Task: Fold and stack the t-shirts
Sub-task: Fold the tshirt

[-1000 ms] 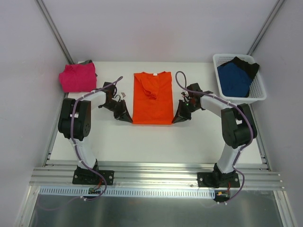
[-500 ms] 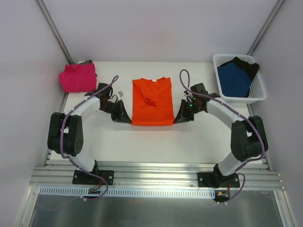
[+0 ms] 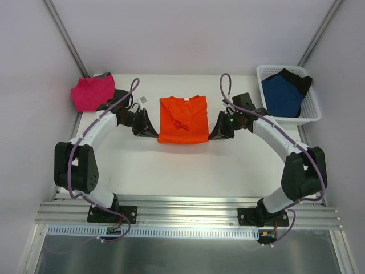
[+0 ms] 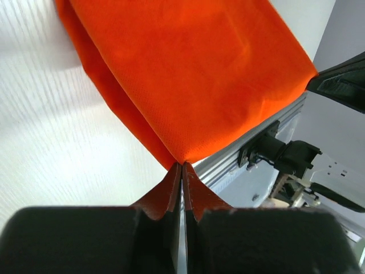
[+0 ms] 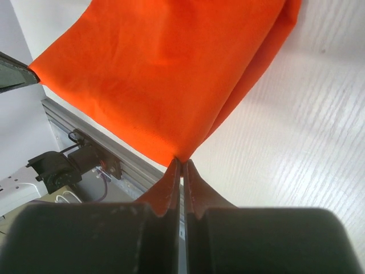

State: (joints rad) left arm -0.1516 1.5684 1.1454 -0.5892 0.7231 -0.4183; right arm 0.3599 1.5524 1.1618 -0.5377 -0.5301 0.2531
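While we look down from above, the white table [image 3: 188,165] fills most of the view, and the bright orange t-shirt [image 3: 183,127] lies at its middle between the 2 arms, collar toward the far edge, with a bunched fold of cloth across its chest. At the far right corner stands the white mesh basket [image 3: 315,114], which holds the dark blue t-shirt [image 3: 282,94] with the black t-shirt [image 3: 297,77] partly beneath and behind it. At the far left corner the magenta-pink t-shirt [image 3: 91,94] sits folded into a compact pile. The left gripper [image 3: 153,135] meets the orange shirt's near left corner, and the right gripper [image 3: 212,137] meets its near right corner. From the left wrist, we see the left gripper [image 4: 182,166] with its fingers pressed together, pinching that corner of the orange cloth [image 4: 194,74], which stretches taut toward the other claw and hangs in 2 layers above the tabletop. From the right wrist, the right gripper [image 5: 181,162] is likewise clamped tight on its corner of the orange shirt [image 5: 159,74].
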